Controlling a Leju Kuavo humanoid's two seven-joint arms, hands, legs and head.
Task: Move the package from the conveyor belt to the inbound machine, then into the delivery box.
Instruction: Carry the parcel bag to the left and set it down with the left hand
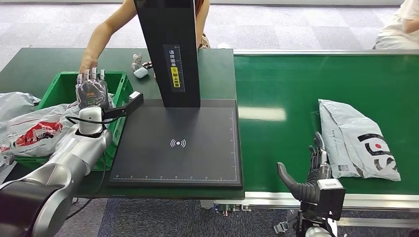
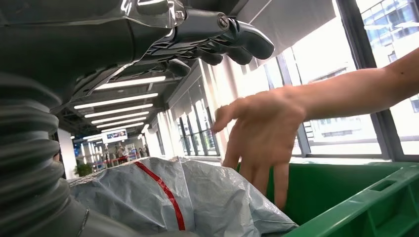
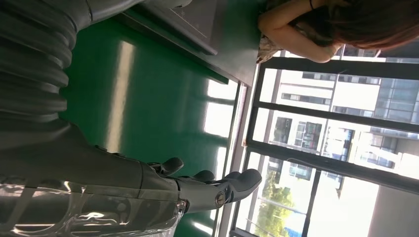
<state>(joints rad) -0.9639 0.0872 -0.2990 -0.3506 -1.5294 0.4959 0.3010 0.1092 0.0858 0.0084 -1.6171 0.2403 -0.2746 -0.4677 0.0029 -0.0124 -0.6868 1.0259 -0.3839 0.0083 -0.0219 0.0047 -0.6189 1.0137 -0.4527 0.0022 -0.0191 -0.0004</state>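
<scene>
Meanwhile, the left hand (image 1: 92, 92) is hovering, fingers released, over the green delivery box (image 1: 63, 84); the right hand (image 1: 312, 174), also released, is waiting beside the package (image 1: 356, 140).

3 pkgs (image 1: 356, 139), 1 green box (image 1: 62, 86), 2 hands (image 1: 92, 91).
</scene>
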